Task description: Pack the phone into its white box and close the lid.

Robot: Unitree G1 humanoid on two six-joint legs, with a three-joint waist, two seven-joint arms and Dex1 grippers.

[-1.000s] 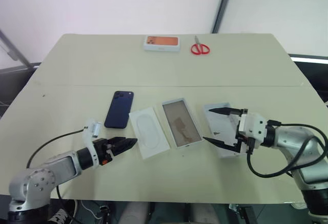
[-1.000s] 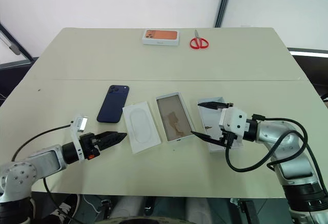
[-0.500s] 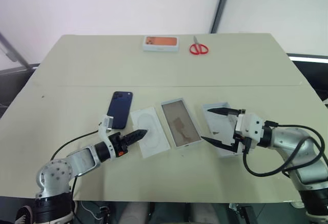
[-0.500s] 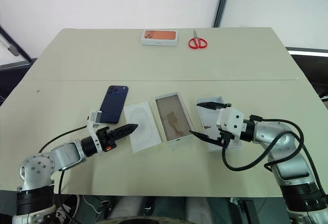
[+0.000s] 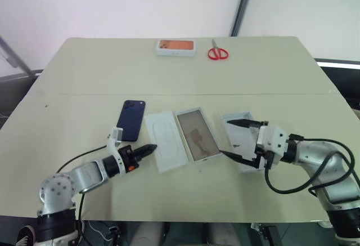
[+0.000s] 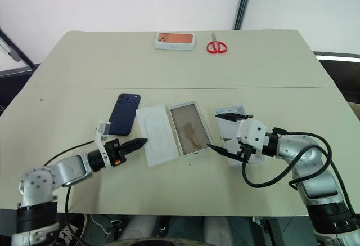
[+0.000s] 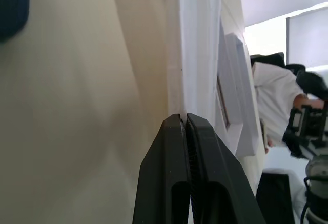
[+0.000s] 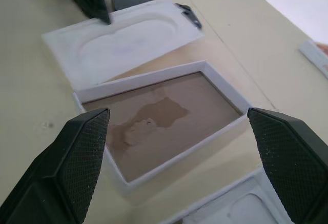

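**Two grippers flank an unpacked phone box**

Phone: flat on the table, left of centre frame, outside the box. Card: white, oval-embossed, just right of the phone. Box: open tray with brownish floor, just right of the card, its near edge against it. Lid: right of the box, a narrow gap between.

Left gripper: lower left, fingers pressed together, tip at the card's left edge; whether it pinches the edge cannot be told. Right gripper: fingers spread wide, over the lid's left side, pointing at the box.

Far edge: orange-topped box and red scissors, side by side.
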